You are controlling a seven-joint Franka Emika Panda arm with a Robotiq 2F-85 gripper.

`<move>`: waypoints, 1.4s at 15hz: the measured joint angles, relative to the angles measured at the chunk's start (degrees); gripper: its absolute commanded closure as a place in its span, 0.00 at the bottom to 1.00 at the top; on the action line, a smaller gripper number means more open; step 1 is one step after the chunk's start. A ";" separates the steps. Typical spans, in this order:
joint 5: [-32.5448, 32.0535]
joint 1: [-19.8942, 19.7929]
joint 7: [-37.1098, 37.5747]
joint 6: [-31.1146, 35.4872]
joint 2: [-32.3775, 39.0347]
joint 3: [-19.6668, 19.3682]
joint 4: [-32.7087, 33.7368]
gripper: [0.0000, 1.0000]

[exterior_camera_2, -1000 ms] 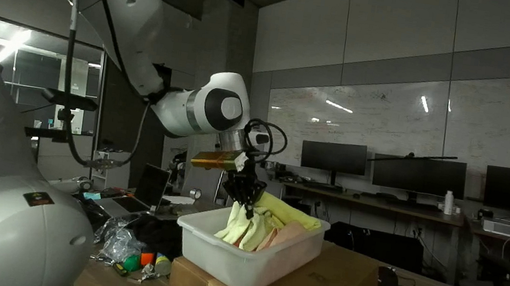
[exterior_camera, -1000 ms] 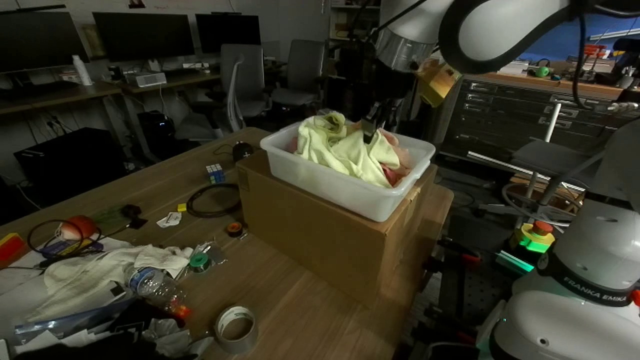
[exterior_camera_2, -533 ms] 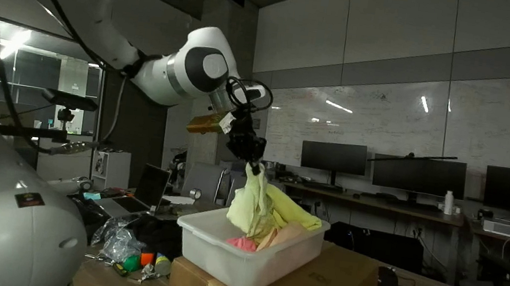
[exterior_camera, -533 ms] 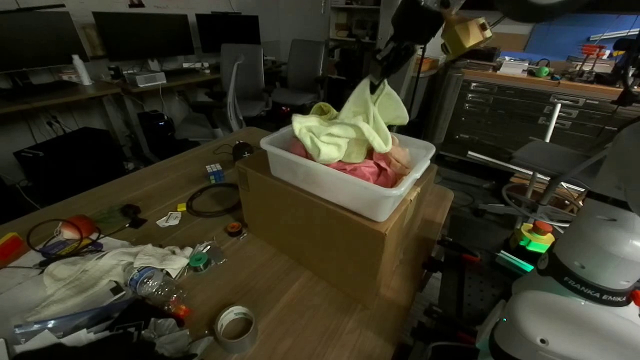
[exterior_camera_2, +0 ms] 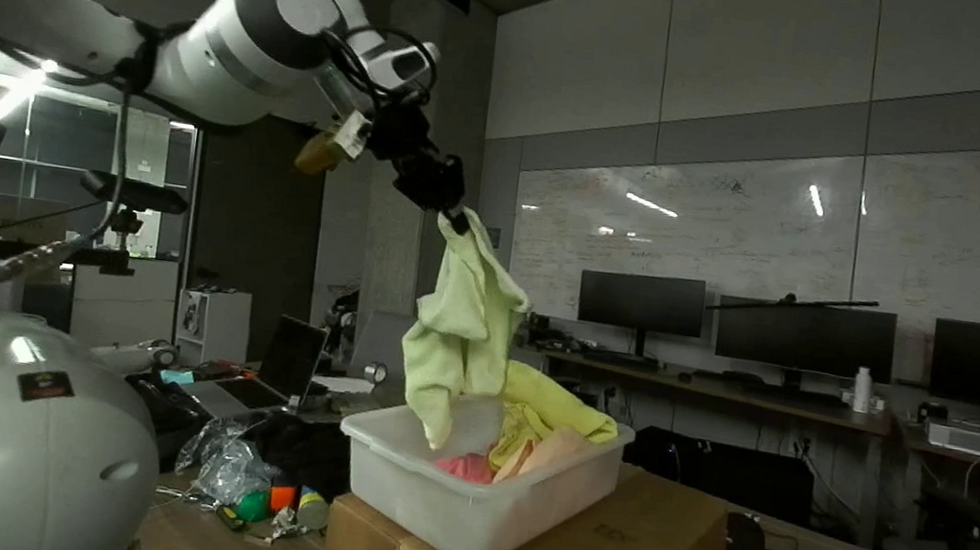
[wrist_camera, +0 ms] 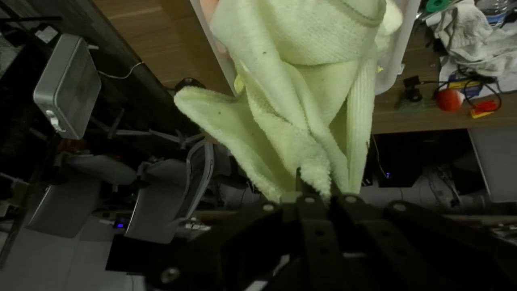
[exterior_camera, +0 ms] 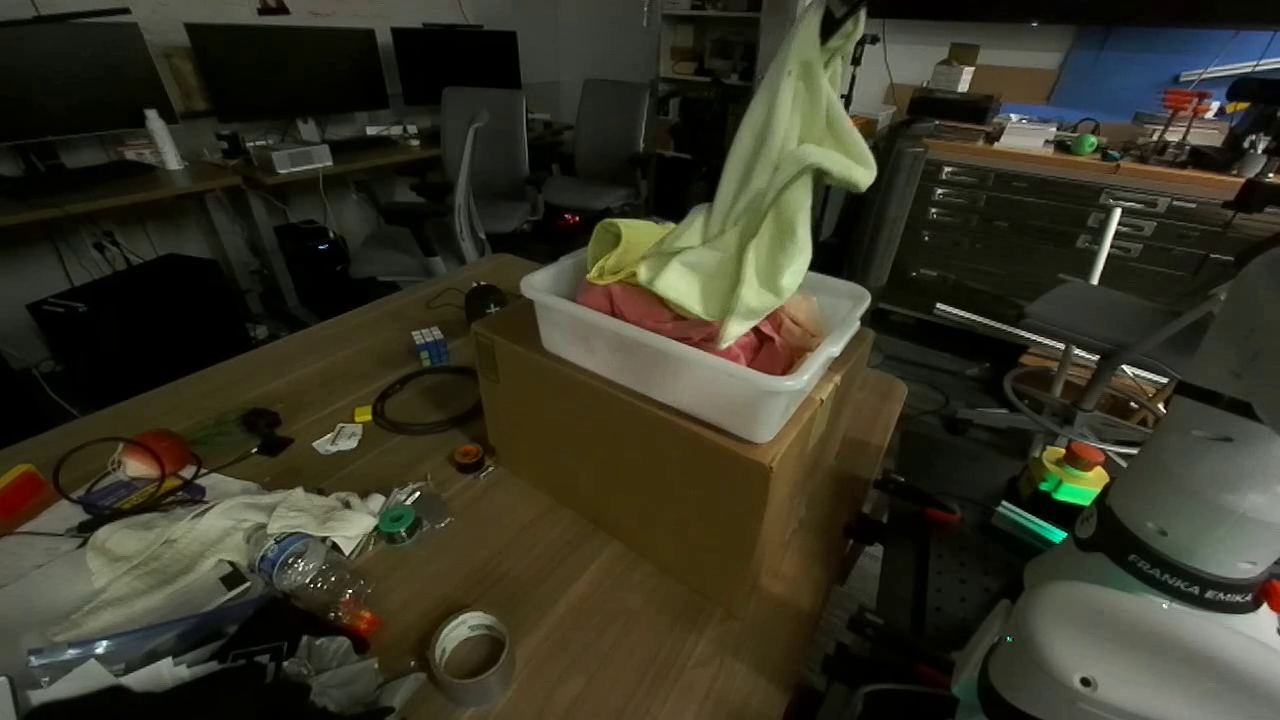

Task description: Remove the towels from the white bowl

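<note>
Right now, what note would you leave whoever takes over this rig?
Gripper: shut on the pale green towel, whose lower end hangs over the white bowl.
The white bowl stands on the cardboard box; yellow towel, pink cloth and peach cloth lie in it.
Done: pale green towel gripped and raised.
Left: carry it clear, set it down, then remove the rest.

In an exterior view, on a wooden table, a cardboard box; nearer the camera, a roll of tape. Over to the left, a plastic bottle on its side near a green spool. Farther back, a puzzle cube near a loop of black cable. In both exterior views, dark monitors at the back and, upright near them, a white bottle. Also in an exterior view, an open laptop near crumpled clear plastic.
</note>
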 measured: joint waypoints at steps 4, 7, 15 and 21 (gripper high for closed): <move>0.06 0.12 0.65 -8.64 -10.80 3.20 2.30 0.95; 0.06 0.12 0.61 -12.37 -14.23 4.42 4.00 0.96; 0.42 0.54 -1.92 -12.38 -9.18 6.84 5.50 0.96; -0.16 0.98 -8.91 -9.85 6.29 6.88 11.02 0.96</move>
